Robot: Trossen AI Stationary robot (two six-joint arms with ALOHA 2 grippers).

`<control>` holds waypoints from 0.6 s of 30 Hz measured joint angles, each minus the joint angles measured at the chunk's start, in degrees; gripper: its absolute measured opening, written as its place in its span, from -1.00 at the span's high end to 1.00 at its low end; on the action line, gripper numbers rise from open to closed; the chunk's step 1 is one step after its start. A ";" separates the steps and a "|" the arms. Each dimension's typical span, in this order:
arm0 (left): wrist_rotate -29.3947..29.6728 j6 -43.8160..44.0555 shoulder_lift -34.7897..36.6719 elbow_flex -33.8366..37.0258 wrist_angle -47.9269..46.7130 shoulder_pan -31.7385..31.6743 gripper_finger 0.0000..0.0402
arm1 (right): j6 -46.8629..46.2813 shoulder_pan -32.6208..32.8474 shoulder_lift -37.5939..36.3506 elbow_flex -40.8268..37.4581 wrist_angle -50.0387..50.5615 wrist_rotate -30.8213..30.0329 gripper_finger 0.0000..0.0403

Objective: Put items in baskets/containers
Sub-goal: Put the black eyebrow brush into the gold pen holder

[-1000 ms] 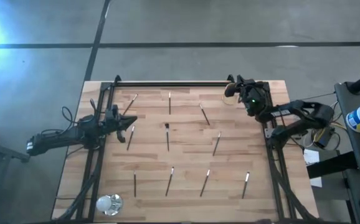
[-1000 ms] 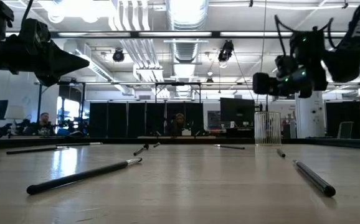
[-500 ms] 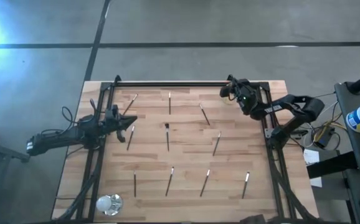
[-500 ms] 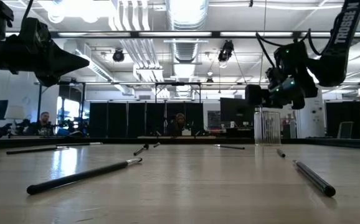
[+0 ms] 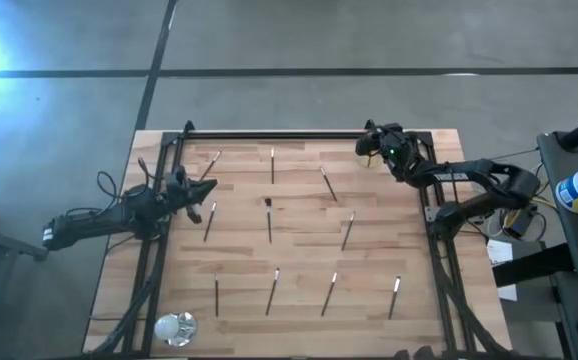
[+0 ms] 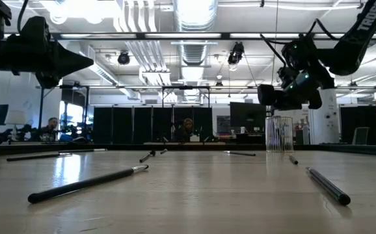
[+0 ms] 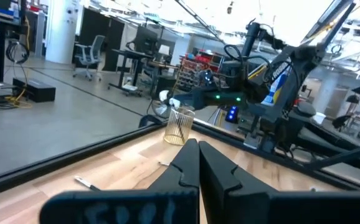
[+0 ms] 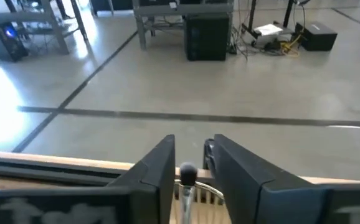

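Observation:
Several thin dark sticks with pale tips, such as one (image 5: 269, 222) mid-table and one (image 5: 348, 230) further right, lie flat on the wooden table (image 5: 299, 255). The gold wire cup (image 6: 279, 134) stands at the far right corner. My right gripper (image 8: 190, 144) hovers over it (image 5: 369, 145), open. A stick's silvery top (image 8: 187, 173) stands upright between its fingers, with the cup's rim (image 8: 208, 194) just below. My left gripper (image 7: 198, 146) is shut and empty, above the table's left side (image 5: 209, 187). My right gripper points nearly sideways over the cup with the stick's silvery top (image 8: 187, 173) in the gap between its fingers. The top sits close to one finger (image 8: 161, 165). I cannot tell whether that finger touches it.
A round white shiny ball (image 5: 176, 326) rests at the near left corner. A black frame rail (image 5: 269, 134) runs along the far edge and rails run down both sides. Bare wood lies between the scattered sticks.
My right gripper has come down a little over the cup. The sticks on the table have stayed where they were.

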State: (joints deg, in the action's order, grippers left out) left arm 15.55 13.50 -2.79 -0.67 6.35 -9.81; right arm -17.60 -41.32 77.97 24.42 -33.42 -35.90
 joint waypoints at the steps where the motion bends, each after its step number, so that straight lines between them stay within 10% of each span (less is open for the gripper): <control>1: 0.00 0.04 0.00 0.00 0.34 -0.01 1.00 | 0.33 0.01 -1.17 0.36 2.22 1.01 0.43; 9: 1.21 9.39 -1.69 -1.16 1.69 -0.03 1.00 | 7.89 2.16 -11.32 0.79 10.61 18.02 0.75; 18: 5.51 9.09 -18.97 -10.94 -4.41 -0.27 1.00 | 10.18 7.04 -15.12 -1.30 10.56 19.05 0.96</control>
State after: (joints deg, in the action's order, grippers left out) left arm 21.06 22.59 -21.75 -11.61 1.94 -10.09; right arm -7.42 -34.27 62.85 23.11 -22.86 -16.84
